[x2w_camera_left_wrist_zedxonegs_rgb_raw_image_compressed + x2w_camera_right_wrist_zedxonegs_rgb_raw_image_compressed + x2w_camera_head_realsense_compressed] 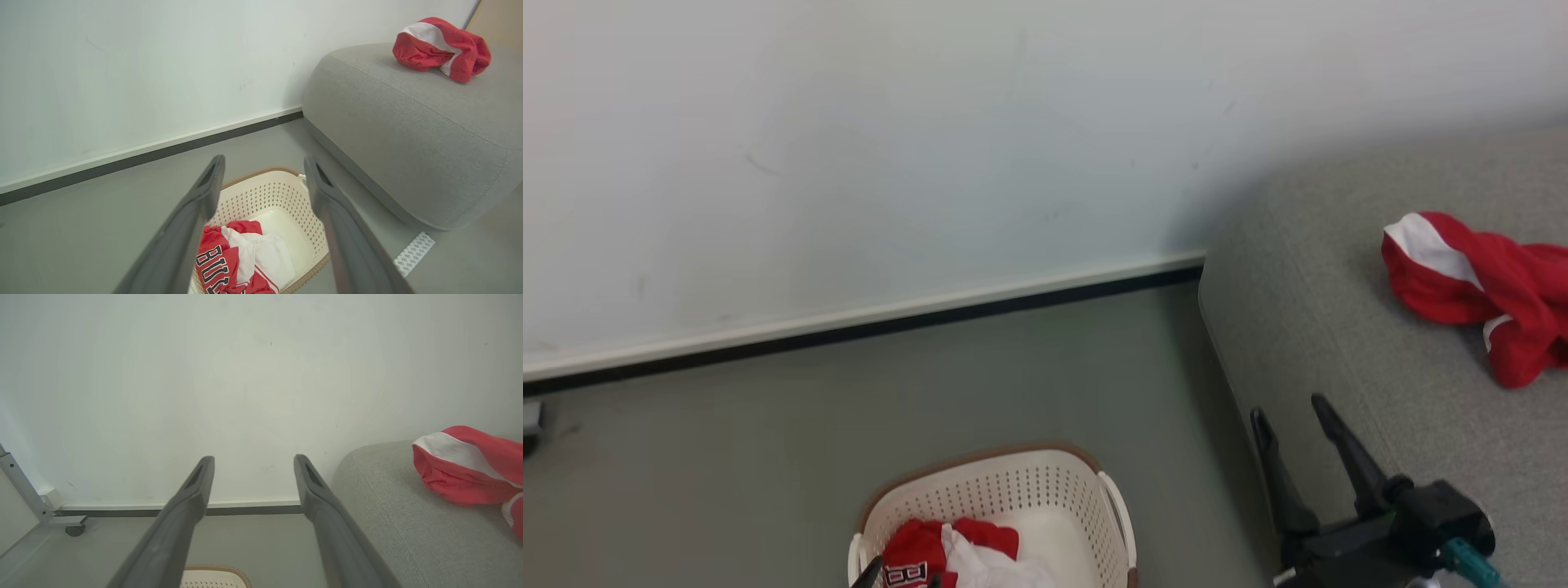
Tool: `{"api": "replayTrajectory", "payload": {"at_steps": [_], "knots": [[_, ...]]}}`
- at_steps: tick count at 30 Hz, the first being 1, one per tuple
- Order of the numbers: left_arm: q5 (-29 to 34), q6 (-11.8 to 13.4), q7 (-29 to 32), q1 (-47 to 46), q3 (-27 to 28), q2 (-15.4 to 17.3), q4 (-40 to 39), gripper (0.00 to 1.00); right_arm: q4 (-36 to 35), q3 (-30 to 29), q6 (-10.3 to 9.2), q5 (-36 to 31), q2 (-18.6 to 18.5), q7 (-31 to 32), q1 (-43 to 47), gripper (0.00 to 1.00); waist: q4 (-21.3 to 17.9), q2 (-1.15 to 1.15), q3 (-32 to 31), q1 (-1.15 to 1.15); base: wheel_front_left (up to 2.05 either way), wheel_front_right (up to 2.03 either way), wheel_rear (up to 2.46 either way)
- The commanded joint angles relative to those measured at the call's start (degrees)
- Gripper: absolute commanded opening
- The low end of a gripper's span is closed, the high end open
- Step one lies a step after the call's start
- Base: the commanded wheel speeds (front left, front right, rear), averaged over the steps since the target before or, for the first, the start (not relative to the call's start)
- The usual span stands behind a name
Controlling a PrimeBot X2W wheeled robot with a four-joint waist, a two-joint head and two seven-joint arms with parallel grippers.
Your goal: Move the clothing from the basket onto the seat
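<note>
The cream basket [1013, 490] stands on the floor left of the grey seat [1339, 343]. In it lies red and white clothing [947, 555], one piece with black-and-white lettering [216, 265]. Another red garment with a white panel [1478, 286] rests on the seat. My left gripper [264, 161] hangs open above the basket [282, 192], its fingertips still well above the clothing with nothing between them. My right gripper [1289, 410] is open and empty beside the seat's front left corner, and the red garment [466, 469] lies to its right.
A white wall with a dark baseboard [931, 314] runs behind the basket and the seat. A metal frame leg with a caster [75, 530] stands at the far left. A white patterned strip [412, 253] lies on the floor by the seat's base.
</note>
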Motion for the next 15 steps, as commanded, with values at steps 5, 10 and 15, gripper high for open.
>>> {"api": "replayTrajectory", "payload": {"at_steps": [5,10,15], "knots": [[-0.11,-0.73,-0.25,-8.27,-3.84,1.01,7.66,1.0,-2.73,0.33,-0.02,0.03,-0.64,-0.11,-5.63,1.0,-1.81,0.0,9.31,-0.01,0.0,0.0,0.0],[0.54,-0.84,-0.25,-16.08,-7.25,1.87,13.98,1.0,-5.94,1.09,-0.02,-0.18,-1.05,-0.1,-11.61,1.0,-3.42,0.0,15.66,-0.01,0.0,0.0,0.0],[0.71,-0.94,-0.25,-24.11,-11.31,3.61,22.69,1.0,-9.01,2.23,-0.02,-0.49,-1.21,-0.1,-16.9,1.0,-5.14,0.0,21.5,-0.01,0.0,0.0,0.0]]}}
